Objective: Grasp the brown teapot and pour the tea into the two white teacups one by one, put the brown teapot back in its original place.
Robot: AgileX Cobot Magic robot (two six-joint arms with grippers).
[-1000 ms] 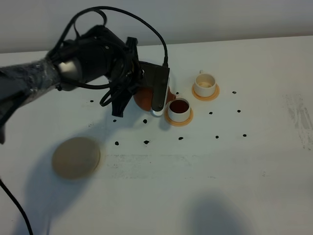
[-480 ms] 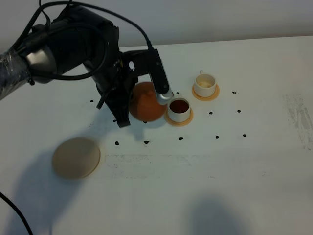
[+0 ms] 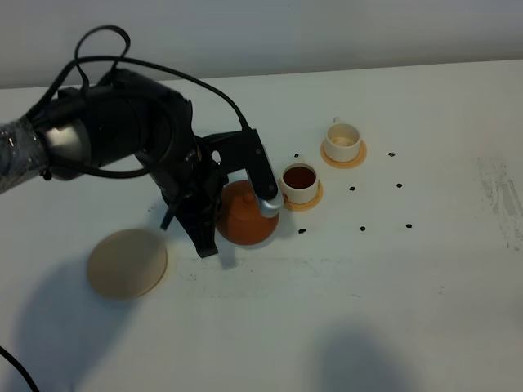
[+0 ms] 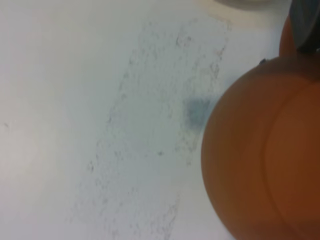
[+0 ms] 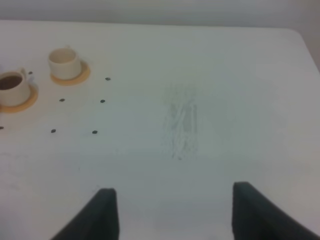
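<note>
My left gripper (image 3: 238,229) is shut on the brown teapot (image 3: 245,214), holding it low over the table, in front and to the left of the near cup. The teapot fills the right of the left wrist view (image 4: 265,155). The near white teacup (image 3: 300,182) on its orange coaster holds dark tea (image 3: 300,175). It also shows in the right wrist view (image 5: 11,86). The far white teacup (image 3: 342,141) looks pale inside, also in the right wrist view (image 5: 64,61). The beige disc coaster (image 3: 127,262) lies bare at the front left. My right gripper (image 5: 178,215) is open and holds nothing.
Several small black dots (image 3: 360,228) mark the white table around the cups. A scuffed grey patch (image 3: 498,196) lies near the right edge. The left arm's black cable (image 3: 98,49) loops above the arm.
My left gripper has carried the teapot away from the near cup, toward the front left, and lowered it. The cups and the beige coaster have not moved.
</note>
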